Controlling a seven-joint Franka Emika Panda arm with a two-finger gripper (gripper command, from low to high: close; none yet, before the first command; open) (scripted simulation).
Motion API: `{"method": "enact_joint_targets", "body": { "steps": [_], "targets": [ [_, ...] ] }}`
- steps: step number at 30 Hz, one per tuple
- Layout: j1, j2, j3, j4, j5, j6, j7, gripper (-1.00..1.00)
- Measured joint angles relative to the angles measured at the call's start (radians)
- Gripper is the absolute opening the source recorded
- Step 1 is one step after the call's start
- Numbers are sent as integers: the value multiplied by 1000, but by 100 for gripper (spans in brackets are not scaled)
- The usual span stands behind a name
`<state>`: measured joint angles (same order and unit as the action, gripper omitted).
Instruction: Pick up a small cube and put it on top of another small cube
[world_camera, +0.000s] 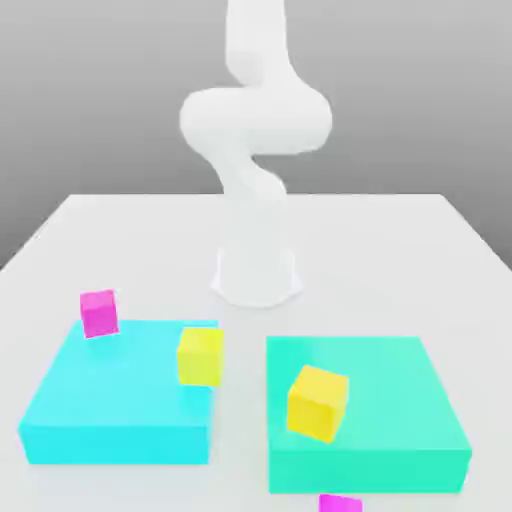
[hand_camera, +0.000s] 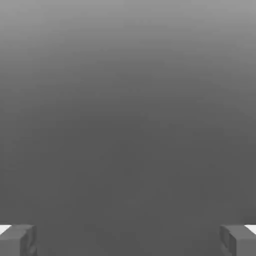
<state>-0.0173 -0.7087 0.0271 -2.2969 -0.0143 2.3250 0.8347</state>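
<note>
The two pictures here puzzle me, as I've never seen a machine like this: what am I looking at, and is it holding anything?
The white machine is a robot arm standing on a pale table. One picture comes from a camera off the arm, watching the scene. The other comes from a camera on the arm's hand; near that picture's edge you see the two fingers of its grasping tool, spread apart with nothing between them, so nothing is held.

In the scene view there are two flat blocks, one cyan and one green. A yellow cube is at the cyan block's right side in that view, and an orange-yellow cube is over the green one. A small magenta cube is by the cyan block's far edge; another magenta piece is cut off by the picture's edge.
</note>
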Motion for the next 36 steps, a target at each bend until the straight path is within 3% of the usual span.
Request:
{"method": "enact_joint_targets", "body": {
  "steps": [17,29,34,35,36],
  "targets": [
    [-57,623,135,22,-132,170,262,0],
    [-16,1047,151,34,-136,296,382,0],
    [17,1227,118,66,-169,415,420,0],
    [22,1247,112,70,-175,430,424,-100],
    [22,1247,112,70,-175,430,424,-100]
  ]
}}
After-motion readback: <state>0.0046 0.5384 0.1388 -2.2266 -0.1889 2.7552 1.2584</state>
